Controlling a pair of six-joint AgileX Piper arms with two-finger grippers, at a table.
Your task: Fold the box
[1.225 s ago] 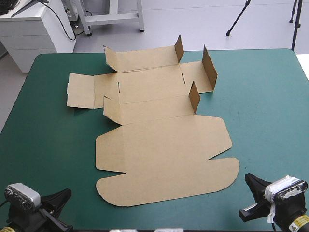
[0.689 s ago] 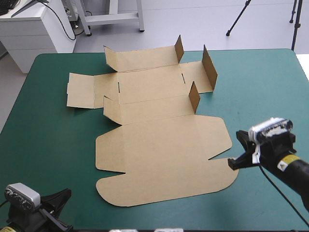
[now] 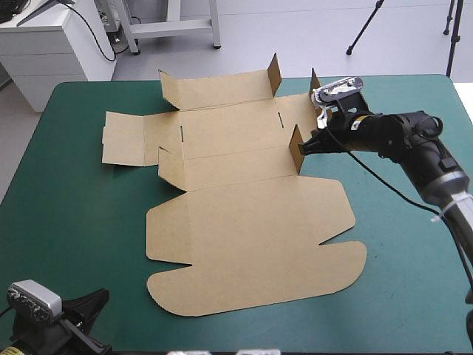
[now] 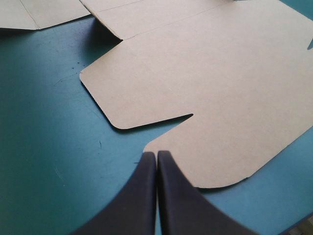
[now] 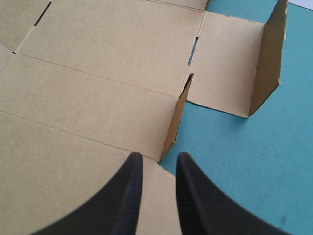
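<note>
While the box (image 3: 244, 229) lies spread (some flaps (image 3: 297, 148) upright), teal-green cover (image 3: 89, 222) surrounds it.

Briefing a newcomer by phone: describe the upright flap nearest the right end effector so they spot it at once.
On the teal-green table lies the flat brown box. Three flaps stand upright at its right end. The target flap is the one nearest the robot, ahead of the right end effector.

Pale grey floor (image 3: 295, 37) lies beyond the table (image 3: 66, 192). A white cabinet (image 3: 44, 44) stands off its far left corner, tripod legs (image 3: 364, 28) farther right.
</note>
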